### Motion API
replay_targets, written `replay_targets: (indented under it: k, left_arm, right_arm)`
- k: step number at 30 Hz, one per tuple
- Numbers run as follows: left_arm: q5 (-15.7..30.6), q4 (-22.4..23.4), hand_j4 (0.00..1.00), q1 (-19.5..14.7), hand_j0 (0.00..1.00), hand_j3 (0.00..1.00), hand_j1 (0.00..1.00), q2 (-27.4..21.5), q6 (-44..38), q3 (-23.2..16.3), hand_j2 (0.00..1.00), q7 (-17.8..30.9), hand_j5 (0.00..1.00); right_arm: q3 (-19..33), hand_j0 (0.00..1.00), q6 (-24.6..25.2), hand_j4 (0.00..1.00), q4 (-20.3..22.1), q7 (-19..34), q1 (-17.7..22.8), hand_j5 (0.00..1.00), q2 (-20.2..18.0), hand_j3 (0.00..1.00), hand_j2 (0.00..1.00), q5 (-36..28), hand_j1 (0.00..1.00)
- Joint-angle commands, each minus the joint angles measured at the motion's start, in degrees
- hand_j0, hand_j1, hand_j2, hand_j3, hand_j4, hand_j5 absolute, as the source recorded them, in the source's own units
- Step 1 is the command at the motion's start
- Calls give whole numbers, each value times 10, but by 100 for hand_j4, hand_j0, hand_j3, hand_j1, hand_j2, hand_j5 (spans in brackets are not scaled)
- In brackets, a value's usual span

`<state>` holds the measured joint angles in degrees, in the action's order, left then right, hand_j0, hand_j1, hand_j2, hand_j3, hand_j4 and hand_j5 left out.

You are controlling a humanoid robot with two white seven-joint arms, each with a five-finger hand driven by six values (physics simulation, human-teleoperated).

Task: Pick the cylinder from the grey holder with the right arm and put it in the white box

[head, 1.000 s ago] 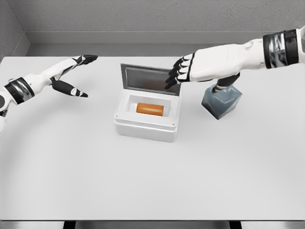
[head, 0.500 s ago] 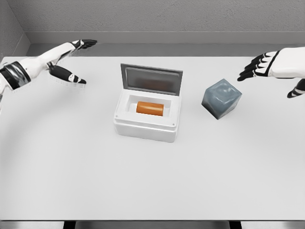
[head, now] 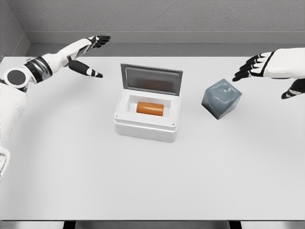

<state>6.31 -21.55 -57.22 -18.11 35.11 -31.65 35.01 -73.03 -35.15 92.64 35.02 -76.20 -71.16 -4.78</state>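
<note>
Spreading across nearly the whole head view, the white counter (head: 152,181) carries everything, with a grey wall behind its far edge. At its middle stands the white box (head: 147,119), its grey lid (head: 151,80) raised upright along the back edge and the cavity open to the camera. To the right of the box and apart from it sits the grey holder (head: 221,98), a blue-grey block turned corner-forward on the counter, with nothing seen standing in its top. The left arm reaches in from the left edge toward the far side of the counter, and the left hand (head: 88,50) hangs there above the surface, well apart from the box, fingers extended and thumb splayed, holding nothing. The right hand (head: 267,71) enters from the right edge, hovering above and just right of the holder without touching it; its dark-tipped fingers (head: 244,72) are spread and point left, its thumb drops lower near the frame edge, and it grips nothing. Smallest of all, the orange cylinder (head: 150,108) lies on its side inside the box's recess, long axis running left to right, clear of both hands.
</note>
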Motion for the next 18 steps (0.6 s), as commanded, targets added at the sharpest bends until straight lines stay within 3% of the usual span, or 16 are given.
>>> replay_targets:
  k: [1, 5, 12, 18]
  left_arm:
    - [-17, 23, 100, 0, 100, 100, 100, 9, -1, 1, 100, 0, 100]
    - [-50, 25, 100, -1, 100, 100, 100, 10, -1, 0, 100, 0, 100]
    - [-53, 16, 100, -1, 100, 100, 100, 17, -1, -17, 100, 0, 100]
    - [-50, -42, 100, 3, 100, 100, 100, 10, -1, -46, 100, 0, 100]
  right_arm:
    - [3, 100, 2, 100, 0, 0, 0, 100, 1, 100, 100, -15, 100]
    - [3, 100, 2, 100, 0, 0, 5, 100, 1, 100, 100, -16, 100]
    - [3, 100, 2, 100, 0, 0, 6, 100, 4, 100, 100, -20, 100]
    - [2, 100, 2, 100, 2, 0, 13, 100, 4, 100, 100, -19, 100]
